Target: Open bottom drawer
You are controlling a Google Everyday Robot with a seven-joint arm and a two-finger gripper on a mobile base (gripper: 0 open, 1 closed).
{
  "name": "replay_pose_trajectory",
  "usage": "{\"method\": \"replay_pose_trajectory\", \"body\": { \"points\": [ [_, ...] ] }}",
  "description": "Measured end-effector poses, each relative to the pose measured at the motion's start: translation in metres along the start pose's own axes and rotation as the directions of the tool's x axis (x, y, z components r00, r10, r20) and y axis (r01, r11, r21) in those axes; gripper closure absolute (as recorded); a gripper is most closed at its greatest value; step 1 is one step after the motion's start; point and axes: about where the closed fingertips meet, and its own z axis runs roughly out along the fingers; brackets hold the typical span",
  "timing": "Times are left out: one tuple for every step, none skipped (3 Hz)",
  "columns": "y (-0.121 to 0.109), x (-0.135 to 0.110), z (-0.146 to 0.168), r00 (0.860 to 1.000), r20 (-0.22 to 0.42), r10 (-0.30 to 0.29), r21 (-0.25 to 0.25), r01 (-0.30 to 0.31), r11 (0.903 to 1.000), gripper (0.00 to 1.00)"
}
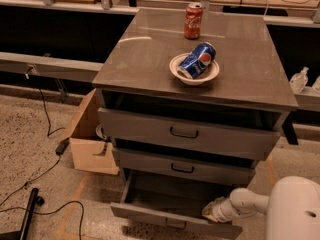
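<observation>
The bottom drawer (150, 215) is the lowest and slimmest of the three grey drawers. It stands pulled out from the cabinet, with its dark inside showing and its small black loop handle (175, 226) at the front. My gripper (213, 211) sits at the drawer's right end, just behind the front panel, on the end of the white arm (250, 202) that reaches in from the lower right.
The middle drawer (182, 166) and the top drawer (185, 132) are slightly out. On the cabinet top are a white bowl (200, 76) holding a blue Pepsi can (196, 60) and an upright red Coke can (193, 21). A cardboard box (90, 144) and cables (47, 174) lie to the left.
</observation>
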Motion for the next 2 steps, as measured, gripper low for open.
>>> {"method": "replay_pose_trajectory", "body": {
  "points": [
    [0.041, 0.018, -0.016, 0.997, -0.061, 0.051, -0.062, -0.055, 0.9966, 1.0],
    [0.077, 0.039, -0.024, 0.986, -0.129, 0.102, -0.121, -0.118, 0.9856, 1.0]
  ]
}}
